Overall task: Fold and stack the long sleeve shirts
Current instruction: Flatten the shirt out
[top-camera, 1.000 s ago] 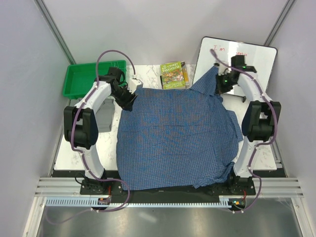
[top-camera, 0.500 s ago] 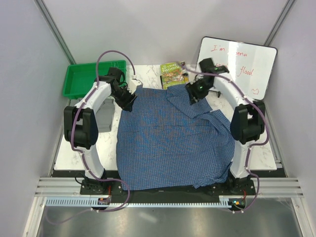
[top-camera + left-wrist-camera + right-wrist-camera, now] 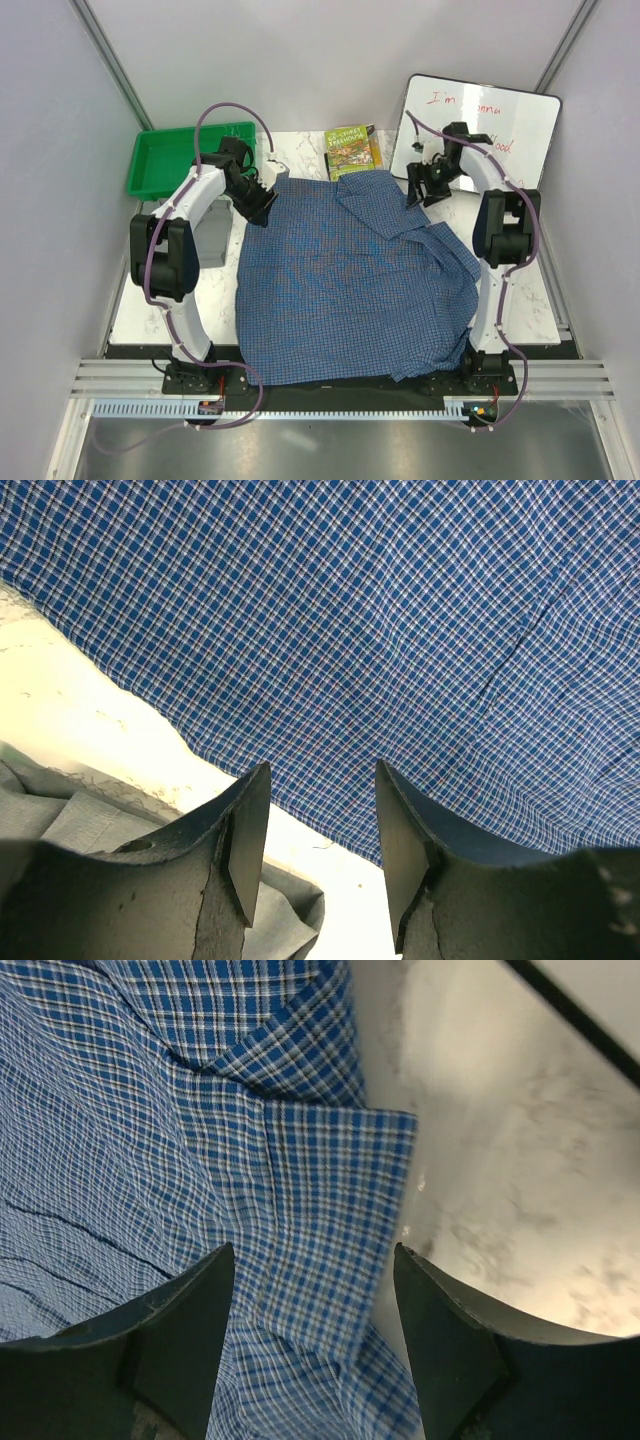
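The blue checked long sleeve shirt (image 3: 345,290) lies spread over the table's middle, with one sleeve (image 3: 385,205) folded in across its far right part. My right gripper (image 3: 416,190) stands open just above that sleeve's end (image 3: 330,1210), with nothing between the fingers (image 3: 312,1260). At the shirt's far left corner my left gripper (image 3: 262,205) is open over the hem and bare table (image 3: 320,780). The grey shirt (image 3: 60,825) lies crumpled beside the left arm (image 3: 210,245).
A green tray (image 3: 185,160) sits at the far left. A book (image 3: 352,152) lies at the far edge, and a whiteboard (image 3: 500,125) leans at the far right. The white marble tabletop (image 3: 500,1160) shows to the right of the sleeve.
My right gripper swung the sleeve from the far right inward over the shirt, opened, let it drop, and drew back to the right. The left arm has not moved.
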### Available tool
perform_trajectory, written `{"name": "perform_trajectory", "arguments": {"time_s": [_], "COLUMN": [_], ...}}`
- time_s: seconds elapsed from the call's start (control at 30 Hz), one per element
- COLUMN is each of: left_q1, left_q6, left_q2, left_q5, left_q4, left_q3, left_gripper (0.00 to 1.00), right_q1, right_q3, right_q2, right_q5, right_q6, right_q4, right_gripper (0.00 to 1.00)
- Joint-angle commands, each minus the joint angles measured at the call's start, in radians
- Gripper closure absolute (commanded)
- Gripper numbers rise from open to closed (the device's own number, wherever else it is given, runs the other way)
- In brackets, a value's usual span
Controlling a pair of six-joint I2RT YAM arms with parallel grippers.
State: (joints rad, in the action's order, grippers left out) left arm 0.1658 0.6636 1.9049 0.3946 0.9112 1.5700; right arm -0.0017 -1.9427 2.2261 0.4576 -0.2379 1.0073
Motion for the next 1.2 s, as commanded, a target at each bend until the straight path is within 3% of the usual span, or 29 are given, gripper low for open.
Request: {"name": "perform_trajectory", "arguments": {"time_s": [0.0, 0.23, 0.53, 0.93, 1.03, 1.07, 1.13, 1.17], "left_q1": [0.001, 0.001, 0.001, 0.0, 0.001, 0.001, 0.0, 0.001], "left_q6": [-0.024, -0.018, 0.007, 0.025, 0.027, 0.03, 0.031, 0.031], "left_q2": [-0.018, -0.029, -0.035, -0.032, -0.029, -0.026, -0.026, -0.023], "left_q5": [0.003, -0.003, -0.007, -0.02, -0.025, -0.026, -0.028, -0.028], "left_q4": [0.011, 0.012, 0.012, 0.012, 0.012, 0.012, 0.012, 0.012], "left_q3": [0.024, 0.018, 0.012, 0.01, 0.012, 0.013, 0.012, 0.01], "left_gripper": [0.47, 0.46, 0.47, 0.46, 0.46, 0.46, 0.46, 0.47], "right_q1": [0.006, 0.006, -0.056, -0.066, -0.069, -0.072, -0.086, -0.09], "right_q3": [-0.013, 0.028, 0.048, 0.088, 0.085, 0.082, 0.076, 0.07], "right_q2": [0.038, 0.075, 0.041, 0.055, 0.058, 0.046, 0.008, -0.005], "right_q5": [0.055, 0.115, 0.056, 0.335, 0.346, 0.342, 0.339, 0.334], "right_q6": [0.057, 0.072, 0.094, 0.095, 0.095, 0.094, 0.086, 0.083], "right_q4": [0.004, -0.003, -0.049, -0.047, -0.045, -0.044, -0.041, -0.041], "right_gripper": [0.26, 0.29, 0.25, 0.38, 0.55, 0.71, 0.85, 1.0]}}
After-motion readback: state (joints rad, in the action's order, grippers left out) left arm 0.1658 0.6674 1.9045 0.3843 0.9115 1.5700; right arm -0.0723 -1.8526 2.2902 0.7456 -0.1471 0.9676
